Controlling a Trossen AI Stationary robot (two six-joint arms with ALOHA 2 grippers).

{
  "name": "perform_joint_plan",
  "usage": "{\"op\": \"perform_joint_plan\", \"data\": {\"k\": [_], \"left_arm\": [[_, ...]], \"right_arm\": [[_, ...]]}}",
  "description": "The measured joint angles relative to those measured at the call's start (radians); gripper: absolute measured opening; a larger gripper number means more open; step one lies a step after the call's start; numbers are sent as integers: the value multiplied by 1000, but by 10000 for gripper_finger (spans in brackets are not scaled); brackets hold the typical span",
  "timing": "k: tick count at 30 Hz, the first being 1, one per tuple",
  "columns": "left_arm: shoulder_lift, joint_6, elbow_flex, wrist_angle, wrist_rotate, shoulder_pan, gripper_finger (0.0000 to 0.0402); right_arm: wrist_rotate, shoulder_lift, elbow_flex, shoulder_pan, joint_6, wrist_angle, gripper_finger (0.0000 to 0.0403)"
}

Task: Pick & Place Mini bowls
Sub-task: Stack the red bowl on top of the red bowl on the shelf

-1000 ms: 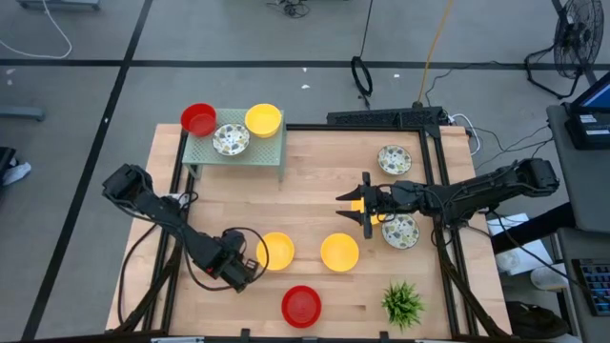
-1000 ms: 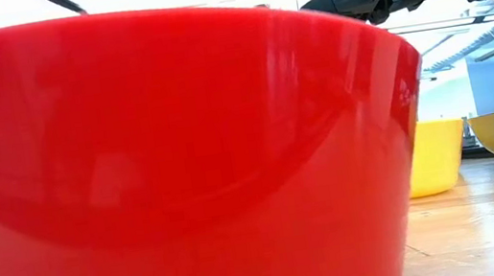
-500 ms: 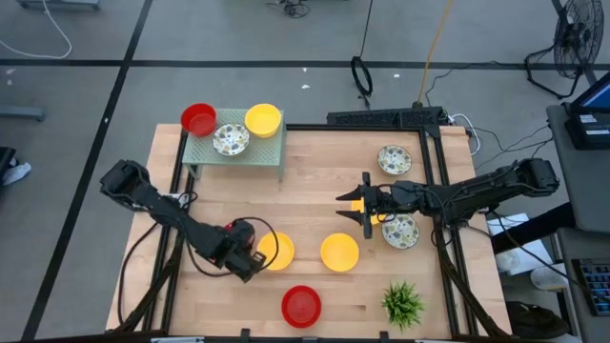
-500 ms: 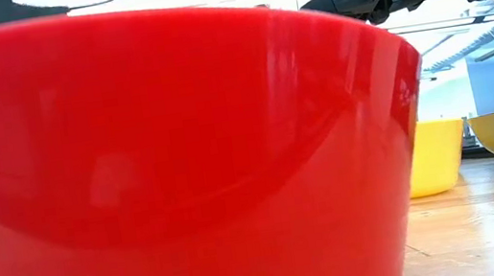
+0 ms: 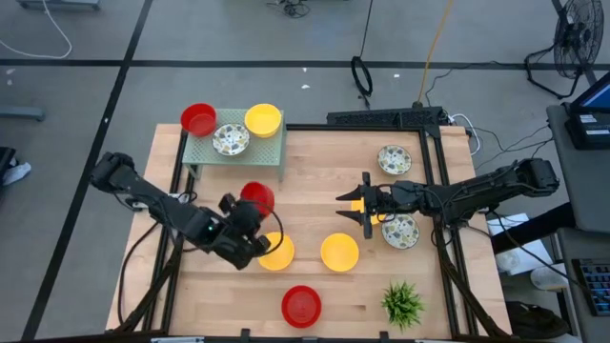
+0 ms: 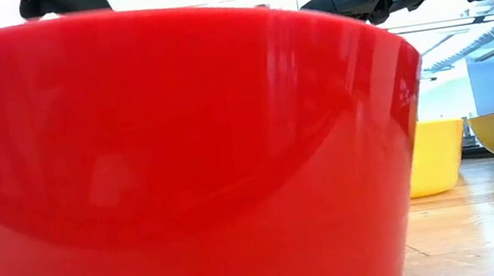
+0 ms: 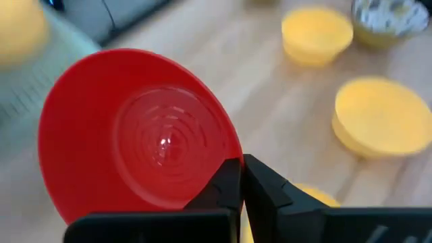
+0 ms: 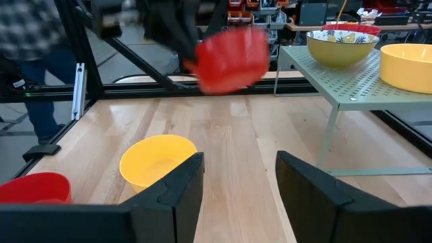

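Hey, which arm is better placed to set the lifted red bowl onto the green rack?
Left, most likely. The left gripper is shut on the red bowl, lifted above the table just in front of the green rack. The right gripper hangs open and empty over mid-table, farther from the rack.

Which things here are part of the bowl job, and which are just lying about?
Part of the job:
- red mini bowl held in the shut left gripper
- yellow bowls on the wooden table
- green perforated metal stand carrying three bowls

Lying about:
- small green plant
- person in a checked shirt
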Motion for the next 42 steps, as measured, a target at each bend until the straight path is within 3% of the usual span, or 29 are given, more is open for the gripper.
{"op": "perform_joint_plan", "data": {"k": [9, 14, 22, 31, 36, 42], "left_arm": [[-58, 382, 158, -1, -275, 99, 7], [-111, 517, 218, -3, -303, 234, 9], [-192, 575, 238, -34, -140, 584, 8], [-201, 590, 238, -191, 62, 989, 8], [-196, 584, 237, -282, 130, 1149, 5], [-196, 580, 215, -333, 207, 1255, 5]], "right_arm": [[0, 0, 0, 0, 0, 0, 171], [0, 0, 0, 0, 0, 0, 171], [0, 0, 0, 0, 0, 0, 171], [0, 0, 0, 0, 0, 0, 171], [0, 0, 0, 0, 0, 0, 171], [0, 0, 0, 0, 0, 0, 171]]}}
